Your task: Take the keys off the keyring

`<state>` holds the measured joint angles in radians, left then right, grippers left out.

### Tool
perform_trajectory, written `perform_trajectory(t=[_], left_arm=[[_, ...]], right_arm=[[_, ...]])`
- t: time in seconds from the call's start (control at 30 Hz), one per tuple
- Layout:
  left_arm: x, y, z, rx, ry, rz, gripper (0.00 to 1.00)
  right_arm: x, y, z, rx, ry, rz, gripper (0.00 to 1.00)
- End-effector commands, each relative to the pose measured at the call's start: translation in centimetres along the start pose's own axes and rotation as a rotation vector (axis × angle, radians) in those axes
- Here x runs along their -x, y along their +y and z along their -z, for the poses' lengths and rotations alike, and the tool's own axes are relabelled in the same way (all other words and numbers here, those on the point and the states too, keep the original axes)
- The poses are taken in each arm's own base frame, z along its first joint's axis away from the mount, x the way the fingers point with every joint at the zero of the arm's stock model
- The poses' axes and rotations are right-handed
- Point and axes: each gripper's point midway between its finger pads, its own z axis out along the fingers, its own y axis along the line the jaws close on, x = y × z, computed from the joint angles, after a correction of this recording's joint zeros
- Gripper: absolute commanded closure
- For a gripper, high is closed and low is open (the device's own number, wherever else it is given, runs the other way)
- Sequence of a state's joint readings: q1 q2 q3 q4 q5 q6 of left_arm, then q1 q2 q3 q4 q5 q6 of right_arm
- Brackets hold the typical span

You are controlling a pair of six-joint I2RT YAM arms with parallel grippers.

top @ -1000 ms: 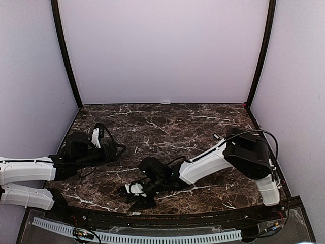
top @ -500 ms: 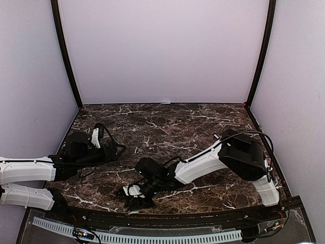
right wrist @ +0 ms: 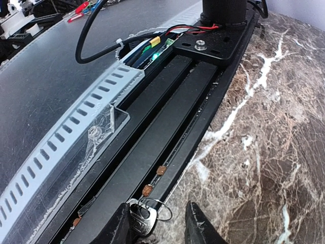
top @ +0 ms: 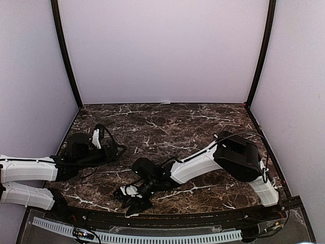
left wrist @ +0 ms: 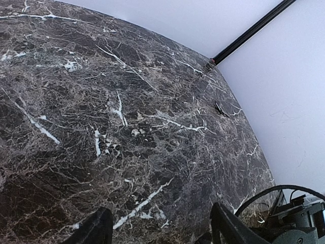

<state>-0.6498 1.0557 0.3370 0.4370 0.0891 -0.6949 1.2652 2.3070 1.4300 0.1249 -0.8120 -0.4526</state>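
Right wrist view had the keys (right wrist: 143, 219) on the keyring (right wrist: 163, 207) at the near tabletop (right wrist: 264, 152) edge between my parted right fingers (right wrist: 199, 229), left fingers (left wrist: 94, 231) wide apart, empty; I judged closing squarely on one key best.

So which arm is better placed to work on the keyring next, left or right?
The right. In its wrist view the key and wire ring lie between the fingers of the right gripper, at the near edge of the table. The left gripper stands apart, nothing between its fingers.
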Motion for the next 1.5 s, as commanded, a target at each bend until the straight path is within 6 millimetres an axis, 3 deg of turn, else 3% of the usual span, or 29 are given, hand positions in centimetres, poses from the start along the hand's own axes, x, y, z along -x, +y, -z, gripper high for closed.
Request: perform_trajectory(t=[0.0,0.27,0.53,0.63,0.73,0.93,1.27,1.43,1.47], left_arm=[[-0.1,0.2,0.0,-0.012,-0.010,0.014,0.32],[-0.4,0.3,-0.3,-0.021,-0.003,0.027,0.32],[-0.3,0.2,-0.3,-0.024,-0.005,0.027,0.32],[-0.1,0.1,-0.1,-0.024,-0.014,0.025,0.32],[0.2,-0.4,0.1,-0.043,-0.024,0.008,0.32],[1.0,-3.4,0.8,-0.181,-0.041,-0.085,0.32],[0.1,-12.5,2.2,-0.619,0.040,-0.220,0.33],[-1.4,-16.2,0.1,-0.691,0.145,-0.185,0.31],[-1.6,-16.5,-0.3,-0.701,0.162,-0.169,0.26]], right_arm=[[0.3,0.6,-0.9,0.055,-0.009,-0.021,0.61],[0.1,0.5,-1.5,0.089,-0.002,-0.044,0.62],[0.0,0.3,-1.4,0.088,-0.008,-0.052,0.99],[0.6,0.0,0.0,0.065,-0.045,-0.074,1.00],[2.1,-0.9,2.7,0.016,-0.125,-0.116,1.00],[6.2,-2.7,10.4,-0.186,-0.305,-0.149,1.00],[9.2,-5.0,22.8,-0.763,-0.364,-0.155,1.00],[11.3,-5.3,27.9,-0.986,-0.393,-0.139,1.00],[11.6,-5.4,28.4,-1.010,-0.394,-0.137,1.00]])
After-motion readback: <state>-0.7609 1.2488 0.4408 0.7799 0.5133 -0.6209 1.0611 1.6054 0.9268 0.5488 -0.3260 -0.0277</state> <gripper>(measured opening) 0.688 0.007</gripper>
